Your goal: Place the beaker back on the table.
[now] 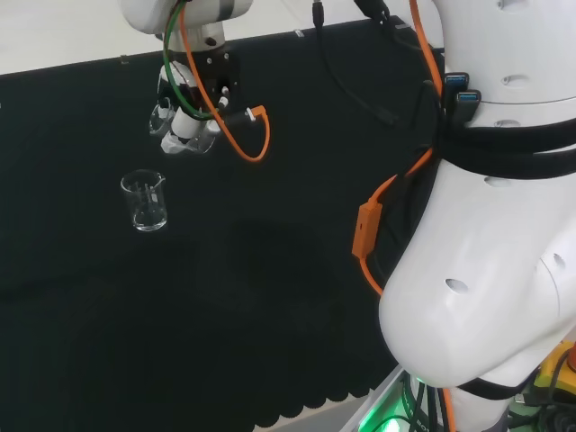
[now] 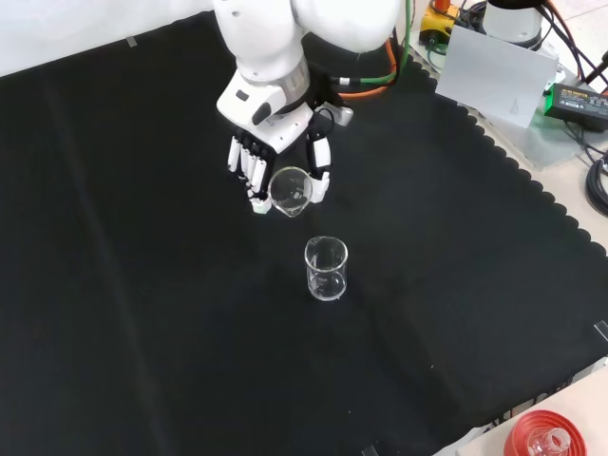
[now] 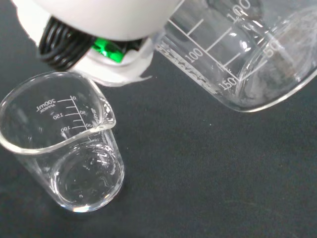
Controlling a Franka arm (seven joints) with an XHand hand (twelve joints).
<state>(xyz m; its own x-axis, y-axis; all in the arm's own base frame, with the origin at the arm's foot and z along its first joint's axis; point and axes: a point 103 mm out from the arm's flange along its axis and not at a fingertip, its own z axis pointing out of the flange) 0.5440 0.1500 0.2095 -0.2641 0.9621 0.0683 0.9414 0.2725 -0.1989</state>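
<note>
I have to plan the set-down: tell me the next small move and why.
Probably turn the held beaker upright, then lower it to the cloth. The hand holds it tipped above the bench, mouth toward the standing beaker beside it, so keep clear of that one.

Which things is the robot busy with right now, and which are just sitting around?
Busy with:
- the hand, fingers curled round a glass
- the held beaker, tilted, up off the cloth
- the black cloth, where it should go back

Just sitting around:
- the standing beaker, upright on the cloth, nobody touching it
- the red ribbed stand at the front view's bottom right corner
</note>
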